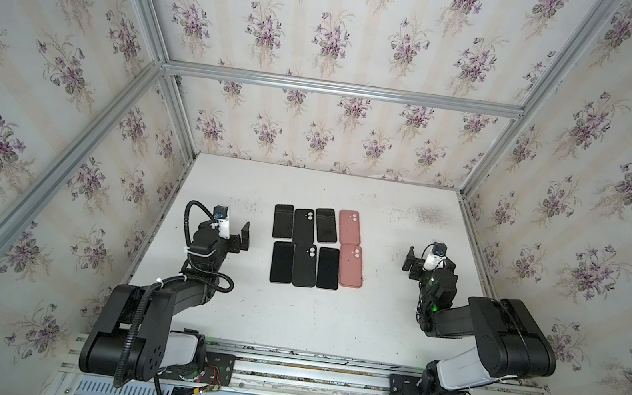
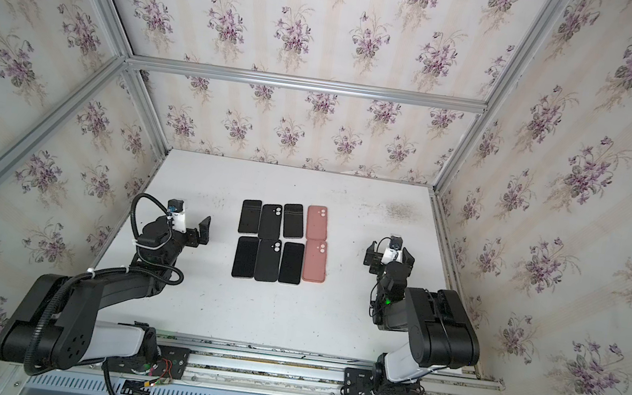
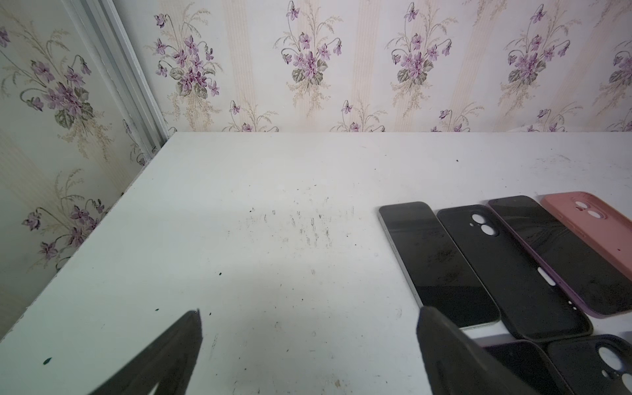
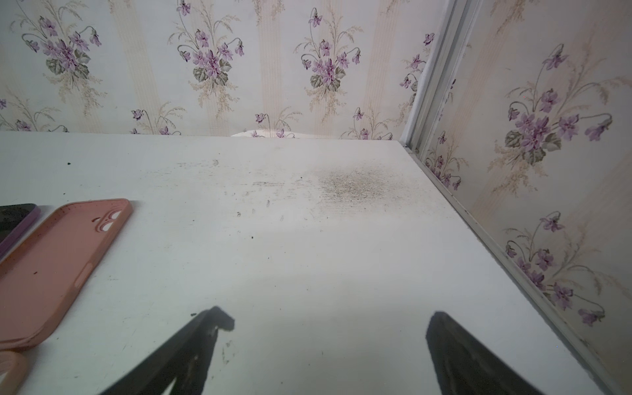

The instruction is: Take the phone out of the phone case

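Two rows of phones and cases lie mid-table. A black-screened phone sits face up in a purple phone case, third in the back row in both top views. Its purple edge also shows in the right wrist view. My left gripper hovers open over bare table left of the rows, holding nothing. On the right of the rows, my right gripper is open too, with only table between its fingers.
Bare black phones, empty black cases and empty pink cases fill the rest of the rows. Wallpapered walls with metal frame posts close the table on three sides.
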Controlling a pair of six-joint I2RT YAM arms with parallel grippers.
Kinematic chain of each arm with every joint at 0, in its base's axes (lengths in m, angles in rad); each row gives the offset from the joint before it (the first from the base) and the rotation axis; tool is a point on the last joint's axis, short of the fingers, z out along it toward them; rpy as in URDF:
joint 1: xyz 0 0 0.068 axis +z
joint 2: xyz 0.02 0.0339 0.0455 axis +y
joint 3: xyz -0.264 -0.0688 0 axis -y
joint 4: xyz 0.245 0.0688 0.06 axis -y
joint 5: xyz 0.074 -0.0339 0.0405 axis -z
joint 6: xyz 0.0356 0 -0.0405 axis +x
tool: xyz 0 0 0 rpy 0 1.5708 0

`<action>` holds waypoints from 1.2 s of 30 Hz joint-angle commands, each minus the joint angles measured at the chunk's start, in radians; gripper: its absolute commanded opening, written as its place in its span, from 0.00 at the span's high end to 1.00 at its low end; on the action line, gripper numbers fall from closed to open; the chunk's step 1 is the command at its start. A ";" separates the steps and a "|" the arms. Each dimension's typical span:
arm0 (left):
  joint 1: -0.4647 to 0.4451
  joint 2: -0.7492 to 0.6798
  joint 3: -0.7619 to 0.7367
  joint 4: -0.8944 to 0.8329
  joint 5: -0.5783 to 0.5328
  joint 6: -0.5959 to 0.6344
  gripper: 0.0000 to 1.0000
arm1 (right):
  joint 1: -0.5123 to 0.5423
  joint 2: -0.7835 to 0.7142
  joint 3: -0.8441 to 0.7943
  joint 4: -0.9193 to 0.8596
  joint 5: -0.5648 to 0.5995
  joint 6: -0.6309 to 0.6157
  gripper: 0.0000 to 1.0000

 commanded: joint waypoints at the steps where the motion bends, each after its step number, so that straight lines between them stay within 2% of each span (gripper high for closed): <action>1: 0.000 0.003 0.005 0.038 -0.005 0.009 0.00 | -0.001 -0.010 0.062 -0.135 -0.048 0.003 0.00; 4: 0.001 0.003 0.005 0.037 -0.004 0.011 0.00 | 0.001 -0.014 0.145 -0.295 -0.032 0.006 0.00; 26: 0.000 0.003 0.005 0.037 -0.004 0.011 0.00 | 0.002 -0.010 0.138 -0.279 -0.044 0.000 0.00; 29: 0.000 0.003 0.005 0.037 -0.004 0.011 0.00 | 0.002 -0.009 0.135 -0.271 -0.093 -0.020 0.00; 31: 0.001 0.003 0.005 0.037 -0.004 0.011 0.00 | 0.001 -0.007 0.162 -0.334 -0.110 -0.021 0.00; 36: 0.000 0.003 0.005 0.037 -0.004 0.011 0.00 | 0.000 -0.010 0.146 -0.309 -0.108 -0.021 0.00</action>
